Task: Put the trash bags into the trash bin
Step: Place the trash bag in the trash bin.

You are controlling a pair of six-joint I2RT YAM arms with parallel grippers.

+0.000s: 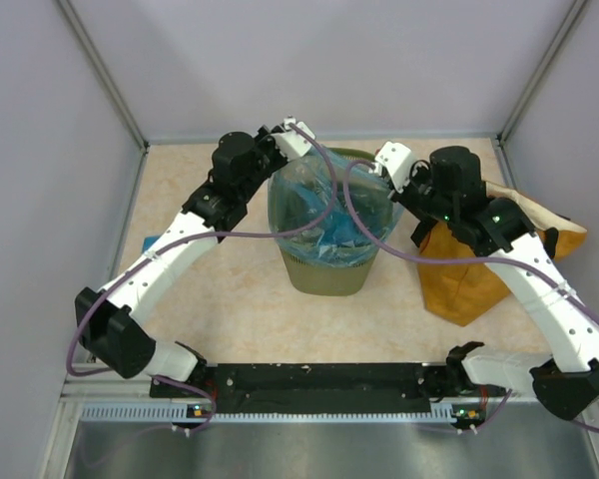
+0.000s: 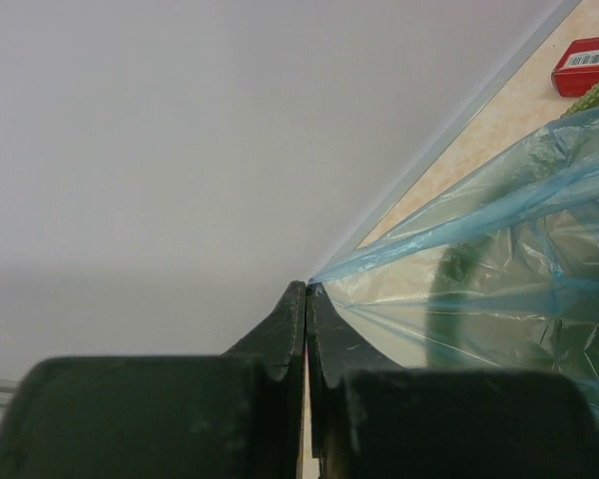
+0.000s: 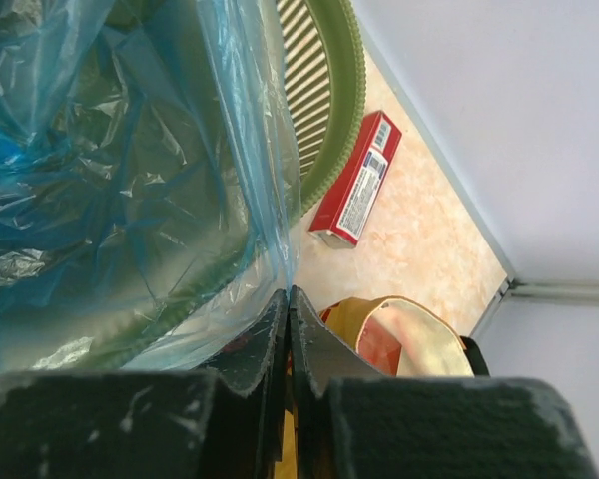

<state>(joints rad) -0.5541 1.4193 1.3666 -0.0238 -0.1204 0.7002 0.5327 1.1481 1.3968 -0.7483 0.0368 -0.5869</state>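
Observation:
A big crinkly light-blue trash bag (image 1: 324,215) sits in the mouth of the olive-green mesh trash bin (image 1: 329,277) at the table's middle, its film stretched over the rim. My left gripper (image 1: 298,150) is at the bin's back left, shut on a corner of the bag (image 2: 499,230); the film runs right into the closed tips (image 2: 306,286). At the back right of the bin my right gripper (image 1: 385,178) is shut too, pinching the bag's edge (image 3: 110,170) at its tips (image 3: 288,291), just outside the green rim (image 3: 334,110).
A mustard-orange sack (image 1: 479,269) with black handles stands right of the bin, under my right arm. A flat red box (image 3: 356,180) lies on the table behind the bin. A small blue patch (image 1: 155,241) shows under my left arm. Grey walls close in on three sides.

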